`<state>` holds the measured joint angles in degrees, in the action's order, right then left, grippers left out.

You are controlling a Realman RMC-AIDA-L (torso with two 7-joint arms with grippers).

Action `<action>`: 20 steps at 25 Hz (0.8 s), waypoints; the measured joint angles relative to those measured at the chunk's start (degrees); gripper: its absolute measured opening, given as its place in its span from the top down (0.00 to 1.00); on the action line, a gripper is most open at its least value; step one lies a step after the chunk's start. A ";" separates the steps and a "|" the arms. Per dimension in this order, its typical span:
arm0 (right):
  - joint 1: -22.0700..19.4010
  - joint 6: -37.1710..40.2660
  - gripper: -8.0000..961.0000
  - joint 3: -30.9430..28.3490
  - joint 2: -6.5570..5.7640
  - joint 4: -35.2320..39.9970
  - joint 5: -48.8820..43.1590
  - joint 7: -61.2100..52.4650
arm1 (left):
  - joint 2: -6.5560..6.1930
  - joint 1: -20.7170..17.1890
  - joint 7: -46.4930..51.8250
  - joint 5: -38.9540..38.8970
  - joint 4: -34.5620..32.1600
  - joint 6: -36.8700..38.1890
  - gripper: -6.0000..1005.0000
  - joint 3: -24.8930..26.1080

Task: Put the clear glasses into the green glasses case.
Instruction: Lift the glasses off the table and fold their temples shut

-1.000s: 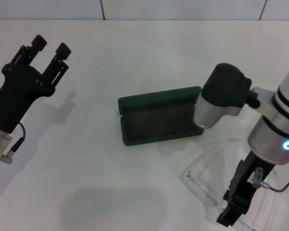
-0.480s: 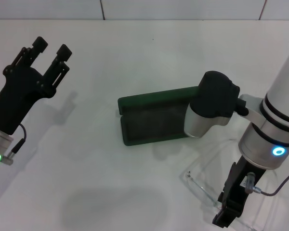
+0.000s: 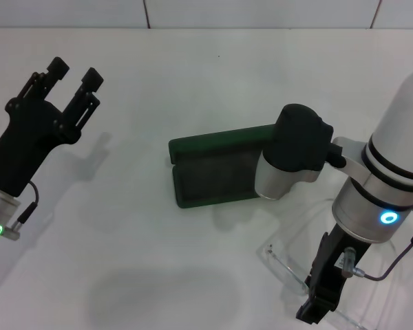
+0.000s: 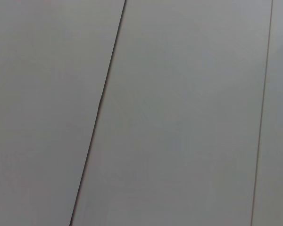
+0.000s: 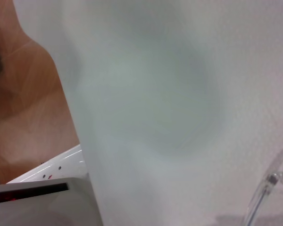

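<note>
The right tool (image 3: pixel 321 302) hangs over the clear glasses (image 3: pixel 289 271) on the near-right desk (image 3: pixel 193 82), its fingers' state unclear, likely lining up a grasp. The green glasses case (image 3: pixel 213 172) lies open mid-desk; the left tool (image 3: pixel 72 69) is parked, fingers apart.

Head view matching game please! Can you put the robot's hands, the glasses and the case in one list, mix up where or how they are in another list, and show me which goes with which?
Things:
1. dark green rectangular hard glasses case
2. clear transparent plastic glasses
3. left end effector
4. right end effector

Where or how:
A. down at the near right, by the glasses
B. lying open in the middle of the white table
C. held up at the far left, fingers apart, holding nothing
D. lying on the table at the near right, outside the case

Pairs: 1-B, 2-D, 3-C, 4-A
</note>
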<state>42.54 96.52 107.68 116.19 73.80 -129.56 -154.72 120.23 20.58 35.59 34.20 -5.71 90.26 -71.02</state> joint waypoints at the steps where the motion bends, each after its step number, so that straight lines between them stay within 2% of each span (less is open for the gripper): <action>1: 0.02 0.00 0.52 0.02 0.00 -0.01 0.01 0.01 | 0.00 -0.02 0.00 0.01 0.01 0.00 0.33 0.00; 4: 0.06 -0.13 0.53 0.56 0.00 -0.06 -0.13 0.10 | 0.03 -0.21 0.00 0.04 0.09 0.03 0.33 0.00; 15: 0.63 -0.71 0.67 2.24 0.00 0.09 -1.34 0.21 | 0.07 -0.78 0.07 0.06 -0.04 1.49 0.33 0.00; 20: 1.26 -0.38 0.67 2.26 0.00 0.46 -1.42 0.21 | -0.04 -0.73 0.05 0.07 -0.05 1.50 0.33 0.00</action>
<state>43.80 96.13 109.95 116.19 74.25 -130.99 -154.51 120.19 19.85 35.64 34.26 -5.75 91.76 -71.02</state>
